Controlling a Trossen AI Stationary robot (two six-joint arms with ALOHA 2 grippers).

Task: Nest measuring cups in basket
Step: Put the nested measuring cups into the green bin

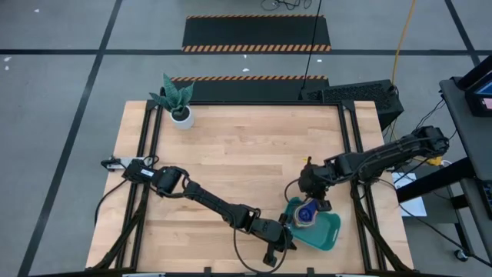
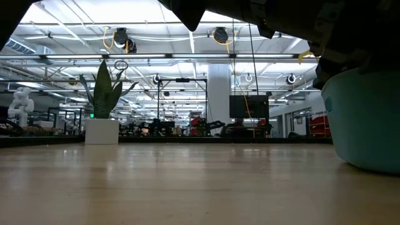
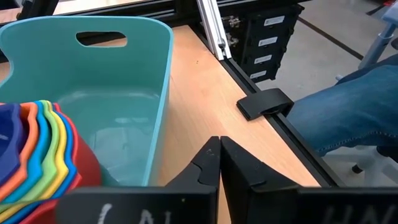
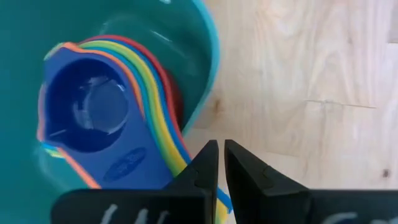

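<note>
While the rainbow-coloured plastic measuring cups (image 4: 106, 118) sat nested inside the teal plastic basket (image 1: 327, 231), right gripper (image 4: 220, 163) hovered just beside, nearer, handles toward it; both grippers shut, empty; left gripper (image 3: 219, 163) outside the rim.

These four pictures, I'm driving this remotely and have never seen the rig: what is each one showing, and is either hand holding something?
Two dark robot arms work at a wooden table. The top picture looks straight down on it. The low one looks level across the tabletop. The other two come from cameras on each wrist.

On the table stand a potted plant and a teal basket. The measuring cups sit nested inside it, navy on top.

The left hand is beside the basket over bare wood. The right hand hovers at the basket's rim near the cup handles. Both are shut and hold nothing.
</note>
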